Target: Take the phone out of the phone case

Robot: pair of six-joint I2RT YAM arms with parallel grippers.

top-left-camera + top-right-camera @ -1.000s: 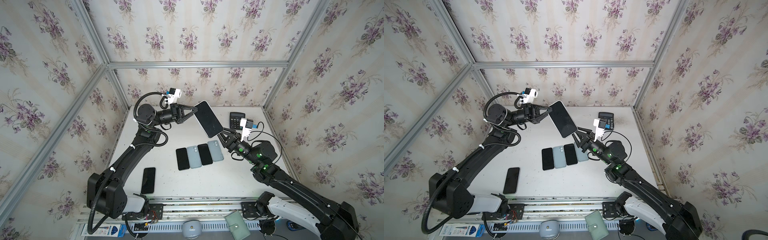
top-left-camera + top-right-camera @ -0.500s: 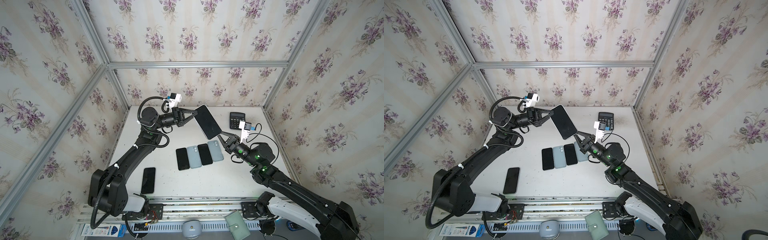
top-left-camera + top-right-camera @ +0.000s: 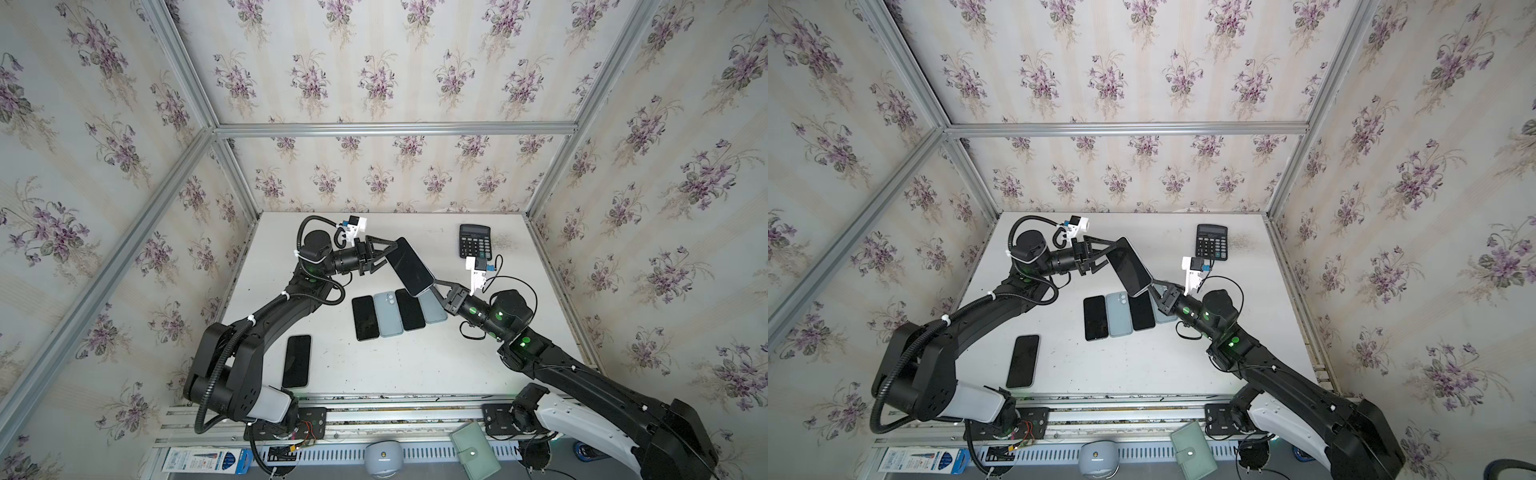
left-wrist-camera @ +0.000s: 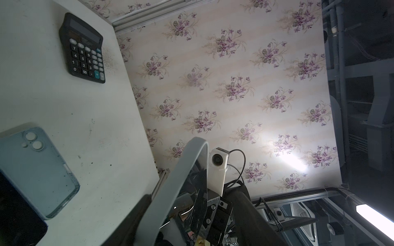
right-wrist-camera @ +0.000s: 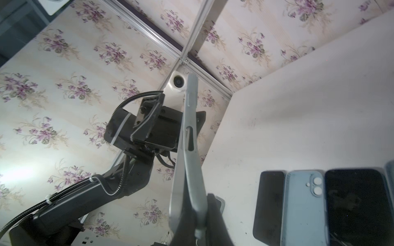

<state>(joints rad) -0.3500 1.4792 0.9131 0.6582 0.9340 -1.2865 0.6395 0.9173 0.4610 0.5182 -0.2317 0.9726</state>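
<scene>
Right end effector (image 3: 435, 285) clamped on low end of slim black-screened phone (image 3: 409, 266), seated in matte grey phone case (image 5: 190, 110). Left end effector (image 3: 390, 251): jaws apart (not gripping) at the top end. Long axis runs end effector to end effector, tilted, mid-air above white worktop (image 3: 415, 365). Next peel likely turns on left closing on the case rim.

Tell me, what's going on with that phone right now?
Left gripper open at far end of phone. Right gripper shut on near end; phone in case, off the table. Row of phones and cases lies below.
</scene>
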